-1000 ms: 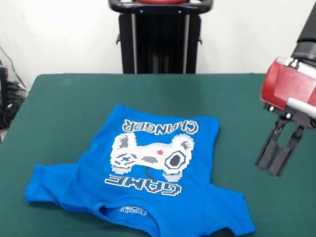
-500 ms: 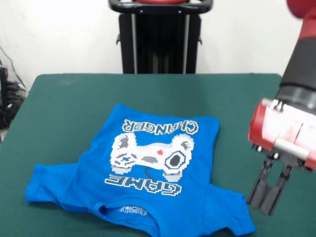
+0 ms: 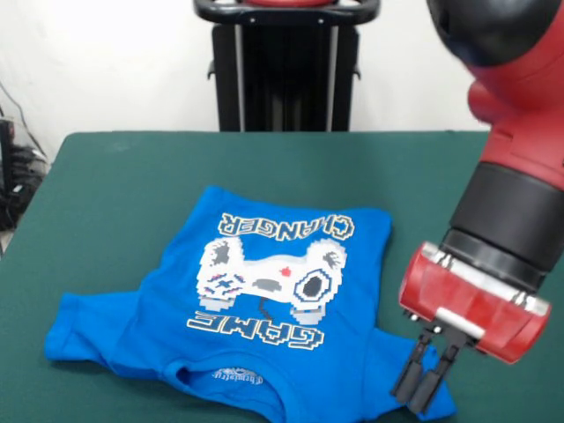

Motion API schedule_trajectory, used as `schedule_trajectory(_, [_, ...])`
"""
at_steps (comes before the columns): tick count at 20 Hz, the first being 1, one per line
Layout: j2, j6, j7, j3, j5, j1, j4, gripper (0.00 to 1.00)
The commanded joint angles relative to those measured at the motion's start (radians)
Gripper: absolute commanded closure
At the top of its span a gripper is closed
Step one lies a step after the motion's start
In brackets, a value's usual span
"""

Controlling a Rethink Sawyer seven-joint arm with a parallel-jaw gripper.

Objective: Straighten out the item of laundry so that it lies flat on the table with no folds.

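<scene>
Front view shows the T-shirt point(image 3: 264, 300) lying mostly flat on the table point(image 3: 115, 185), slight rumpling left at collar and sleeves, while the gripper point(image 3: 423, 381), jaws nearly together and empty, hangs over one sleeve.

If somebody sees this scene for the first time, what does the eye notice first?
First comes the bright blue T-shirt with its white game controller print, spread on the dark green table. Next is the big red and black arm at the right, whose gripper hangs over the shirt's near right sleeve with its fingers close together.
</scene>
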Motion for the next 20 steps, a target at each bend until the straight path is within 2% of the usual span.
schedule_trajectory(1, [0.019, 0.063, 0.324, -0.058, 0.019, 0.071, 0.081, 1.0])
schedule_trajectory(4, [0.03, 0.095, 0.326, -0.057, 0.052, 0.081, 0.086, 1.0])
schedule_trajectory(7, [0.016, 0.083, 0.259, 0.035, 0.127, 0.053, 0.135, 1.0])
schedule_trajectory(12, [0.014, 0.051, 0.198, 0.093, 0.2, 0.034, 0.178, 1.0])
schedule_trajectory(15, [0.014, 0.057, 0.184, 0.084, 0.23, 0.037, 0.19, 1.0])
schedule_trajectory(20, [0.05, 0.111, 0.26, -0.022, 0.237, 0.085, 0.172, 1.0])
